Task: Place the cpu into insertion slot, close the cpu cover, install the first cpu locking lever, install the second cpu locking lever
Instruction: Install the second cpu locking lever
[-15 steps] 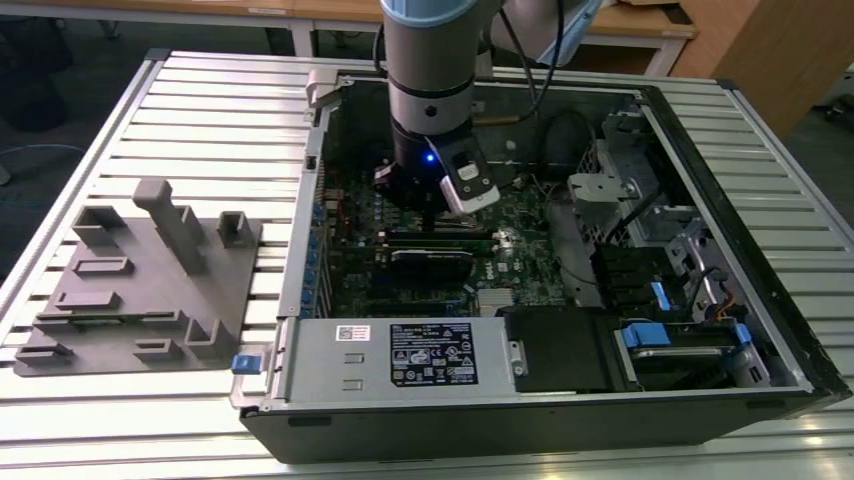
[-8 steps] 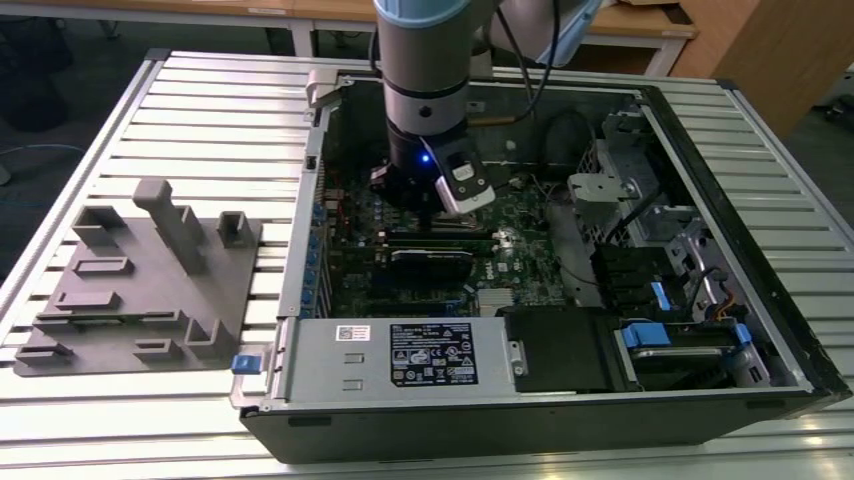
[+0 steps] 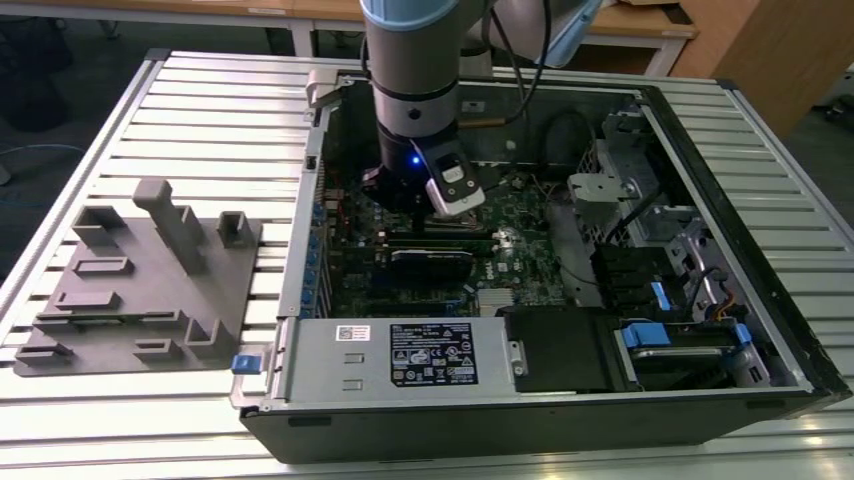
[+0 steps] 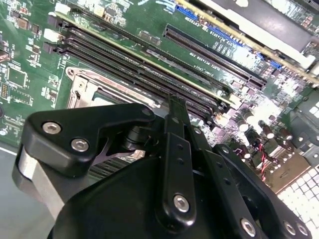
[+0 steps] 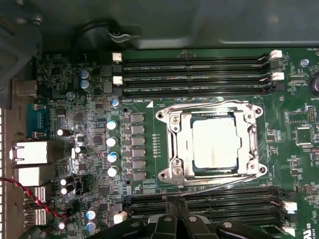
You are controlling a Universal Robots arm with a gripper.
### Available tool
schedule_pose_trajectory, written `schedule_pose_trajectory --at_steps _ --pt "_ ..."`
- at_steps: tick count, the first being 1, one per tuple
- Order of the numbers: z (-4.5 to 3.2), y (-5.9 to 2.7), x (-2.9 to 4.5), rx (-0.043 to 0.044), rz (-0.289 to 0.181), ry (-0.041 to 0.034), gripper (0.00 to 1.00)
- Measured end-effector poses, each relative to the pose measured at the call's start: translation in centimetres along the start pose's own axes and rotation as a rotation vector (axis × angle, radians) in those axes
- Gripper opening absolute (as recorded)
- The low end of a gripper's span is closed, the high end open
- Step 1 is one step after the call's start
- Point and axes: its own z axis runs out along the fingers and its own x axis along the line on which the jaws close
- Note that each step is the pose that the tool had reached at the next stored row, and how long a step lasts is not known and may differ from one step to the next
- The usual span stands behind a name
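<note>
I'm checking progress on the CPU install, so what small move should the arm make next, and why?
Probably lower the gripper toward the socket's edge to press a locking lever home. In the first wrist view the cpu already sits in the socket with the cpu cover lying flat around it, and the gripper hangs beside the socket, touching nothing.

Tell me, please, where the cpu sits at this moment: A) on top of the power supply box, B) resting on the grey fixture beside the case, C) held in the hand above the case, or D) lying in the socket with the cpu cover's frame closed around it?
D: in the first wrist view the cpu lies in the socket, with the shiny cpu cover flat around its edges.
</note>
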Motion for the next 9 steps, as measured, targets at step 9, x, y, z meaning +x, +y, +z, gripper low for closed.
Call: schedule_pose_trajectory --at_steps 9 --pt "0.14 0.54 -0.27 -0.0002 0.000 -0.0001 0.11"
